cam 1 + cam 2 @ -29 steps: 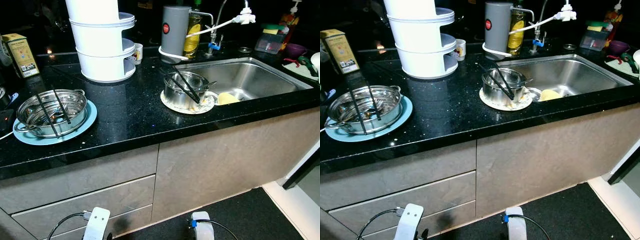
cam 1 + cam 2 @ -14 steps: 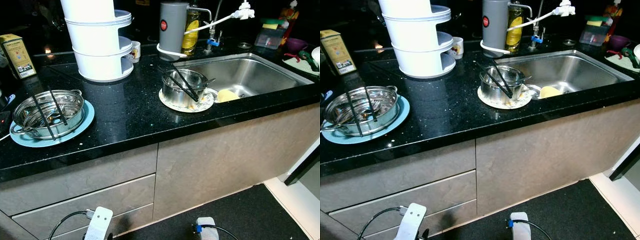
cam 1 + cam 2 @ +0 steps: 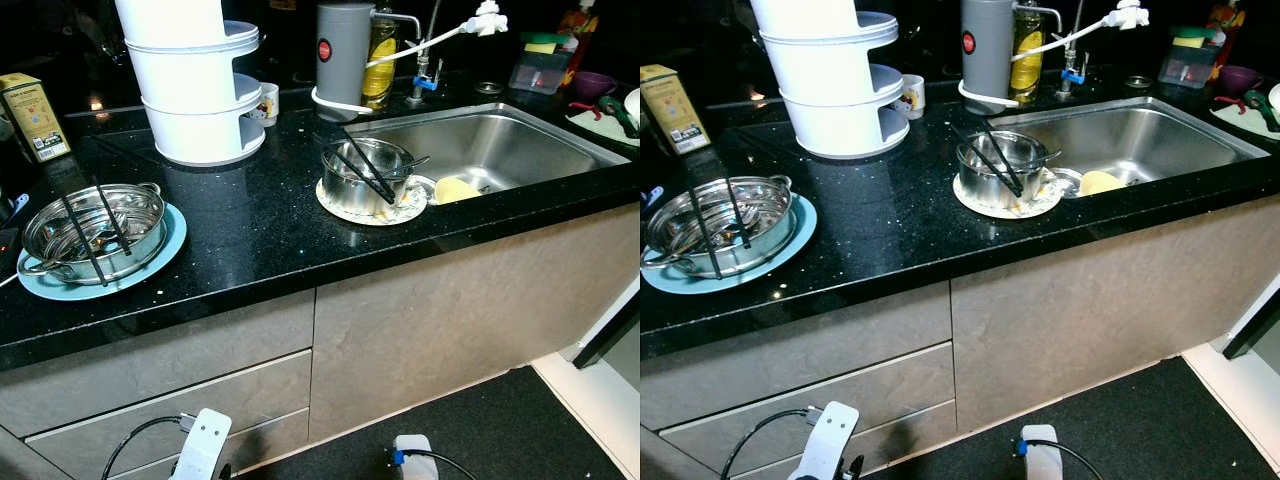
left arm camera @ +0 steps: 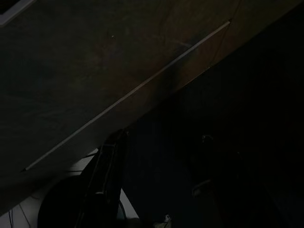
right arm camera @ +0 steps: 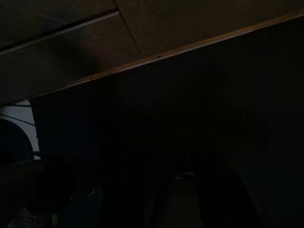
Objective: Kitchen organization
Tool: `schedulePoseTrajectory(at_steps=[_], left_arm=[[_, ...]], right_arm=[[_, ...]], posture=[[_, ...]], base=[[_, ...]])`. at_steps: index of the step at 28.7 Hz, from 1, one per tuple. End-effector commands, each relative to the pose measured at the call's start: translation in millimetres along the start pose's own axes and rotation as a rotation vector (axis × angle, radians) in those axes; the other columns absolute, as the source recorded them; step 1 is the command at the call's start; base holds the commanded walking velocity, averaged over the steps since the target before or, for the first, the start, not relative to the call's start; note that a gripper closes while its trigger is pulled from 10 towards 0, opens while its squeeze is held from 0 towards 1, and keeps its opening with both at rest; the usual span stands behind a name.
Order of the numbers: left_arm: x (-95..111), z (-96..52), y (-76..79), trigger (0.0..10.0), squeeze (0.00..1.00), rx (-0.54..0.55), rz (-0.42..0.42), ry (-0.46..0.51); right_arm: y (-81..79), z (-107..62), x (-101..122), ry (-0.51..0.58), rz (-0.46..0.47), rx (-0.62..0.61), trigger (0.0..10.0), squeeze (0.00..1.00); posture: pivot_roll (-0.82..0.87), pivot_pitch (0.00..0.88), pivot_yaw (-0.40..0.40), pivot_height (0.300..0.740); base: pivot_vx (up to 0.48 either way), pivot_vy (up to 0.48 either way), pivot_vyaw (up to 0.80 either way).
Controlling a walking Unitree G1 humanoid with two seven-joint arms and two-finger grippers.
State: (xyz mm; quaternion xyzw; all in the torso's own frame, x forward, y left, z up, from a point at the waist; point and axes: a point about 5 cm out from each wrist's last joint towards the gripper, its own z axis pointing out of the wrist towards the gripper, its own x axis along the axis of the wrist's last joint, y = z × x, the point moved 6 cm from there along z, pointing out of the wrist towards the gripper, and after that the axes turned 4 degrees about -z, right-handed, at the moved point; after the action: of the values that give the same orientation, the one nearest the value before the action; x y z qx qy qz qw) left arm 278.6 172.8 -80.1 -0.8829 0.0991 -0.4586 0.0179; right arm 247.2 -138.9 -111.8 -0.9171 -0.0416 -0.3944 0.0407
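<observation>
Both arms just hang idle down by the cabinet fronts — the left arm and right arm poke into the bottom of the head views, well below the counter. The wrist views are super dark: the left gripper is only a dim black shape against the drawer fronts, and the right wrist view is murkier still, so I honestly can't tell whether either set of fingers is spread or pressed together.

Up on the black speckled countertop, on the robot's left, there's a steel pot sitting on a light blue plate, with a pair of black chopsticks laid across its rim. Further right, just beside the sink's edge, a smaller steel pot sits on a patterned white plate, also with black utensils resting across the top. A yellow sponge-looking thing lies at the near-left corner of the stainless sink.

Toward the back: a white tiered rack, a small mug tucked right beside it, a grey canister, a yellowish bottle, and a yellow-green box off on the far left. Grey cabinet drawers run under the counter.
</observation>
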Motion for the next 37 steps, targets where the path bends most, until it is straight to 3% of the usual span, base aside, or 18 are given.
schedulePoseTrajectory(at_steps=[1, 14, 17, 24, 29, 33, 37], left_arm=[[-5.8, -1.5, -3.4, 10.0, 0.03, 0.007, -0.011, -0.021], [-21.0, -5.0, 9.3, 10.0, 0.02, -0.006, -0.025, -0.067], [-16.7, -2.6, 25.2, 10.0, 0.02, -0.048, -0.003, -0.059], [-17.6, -1.6, 39.0, 10.0, 0.01, -0.087, 0.001, -0.071], [-17.9, -2.3, 38.1, 10.0, 0.02, -0.083, -0.003, -0.064], [-20.7, -2.8, 27.6, 10.0, 0.01, -0.045, -0.044, -0.071], [-24.3, -3.7, 13.9, 10.0, 0.02, 0.009, -0.101, -0.083]], right_arm=[[-2.1, -2.0, -8.4, -0.024, -0.007, 0.009, 10.0, 0.0], [11.4, -3.8, -9.2, -0.025, -0.022, -0.01, 10.0, 0.0], [19.6, -2.7, -3.7, -0.021, -0.044, -0.028, 10.0, 0.0], [32.0, -1.9, 9.8, 0.025, -0.023, -0.067, 10.0, 0.0], [35.3, -2.9, 9.4, 0.028, -0.016, -0.078, 10.0, 0.0], [25.7, -2.6, 1.0, -0.004, -0.034, -0.053, 10.0, 0.0], [19.1, -3.1, -8.4, -0.041, -0.041, -0.044, 10.0, 0.0]], posture=[[0.0, 0.128, -0.008, 0.74], [-0.01, 0.126, -0.017, 0.74], [-0.03, 0.122, -0.008, 0.74], [-0.07, 0.127, 0.005, 0.74], [-0.07, 0.106, -0.008, 0.74], [-0.05, 0.078, -0.04, 0.74], [-0.04, 0.082, -0.02, 0.74]], base=[[0.0, 0.0, 0.0], [0.0, 0.0, 0.0], [0.0, 0.0, 0.0], [0.0, 0.0, 0.0], [0.0, 0.0, 0.0], [0.0, 0.0, 0.0], [0.0, 0.0, 0.0]])
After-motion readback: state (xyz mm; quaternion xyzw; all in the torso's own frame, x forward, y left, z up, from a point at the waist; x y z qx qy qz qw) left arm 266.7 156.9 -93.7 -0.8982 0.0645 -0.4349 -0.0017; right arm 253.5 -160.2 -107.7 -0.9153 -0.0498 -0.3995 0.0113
